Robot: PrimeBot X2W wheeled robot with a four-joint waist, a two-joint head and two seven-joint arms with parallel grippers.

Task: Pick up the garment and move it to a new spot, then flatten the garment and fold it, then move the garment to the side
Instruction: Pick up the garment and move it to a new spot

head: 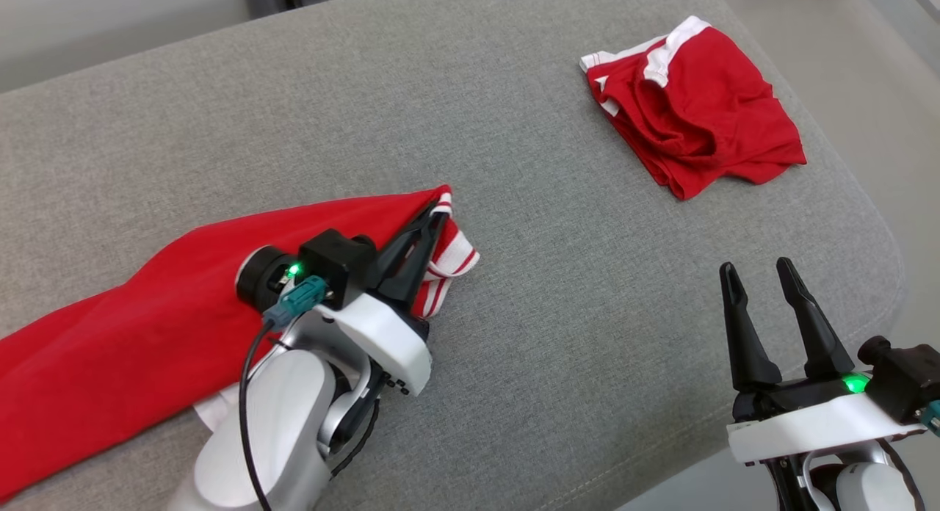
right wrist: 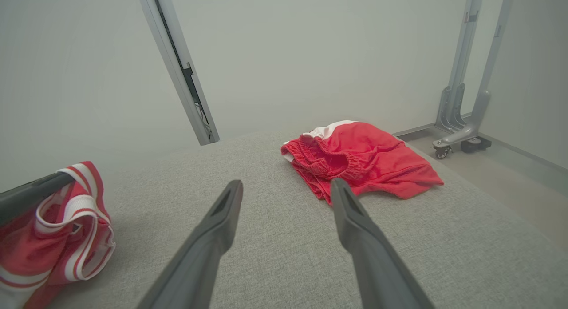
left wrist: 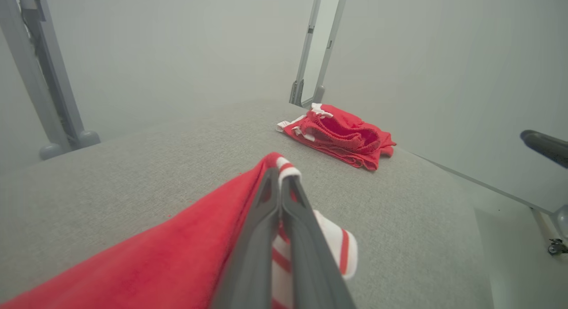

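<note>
We have the left gripper (head: 439,208) pinched fully shut on the garment (head: 147,327), a red piece whose edge with the red-and-white striped trim (head: 452,265) is caught between the fingers (left wrist: 259,247). The rest of the garment trails toward our left across the grey padded bench (head: 514,92) in a long rumpled band that runs off the lower left of the head view.

We judge the grip sits at a trimmed edge so that a pull will draw the cloth out long rather than bunch it. That would suit either carrying it to a fresh spot or starting to flatten it.

The right gripper (head: 756,272) hovers over the near right corner of the bench, its fingers (right wrist: 222,224) spread wide with nothing between them, well apart from the garment. We take it to be free for a second corner.

A pair of red shorts (head: 698,107) with a white waistband lies crumpled at the far right of the bench, well away from both grippers.

We can read no brand, label or writing on either cloth or on the arms.
</note>
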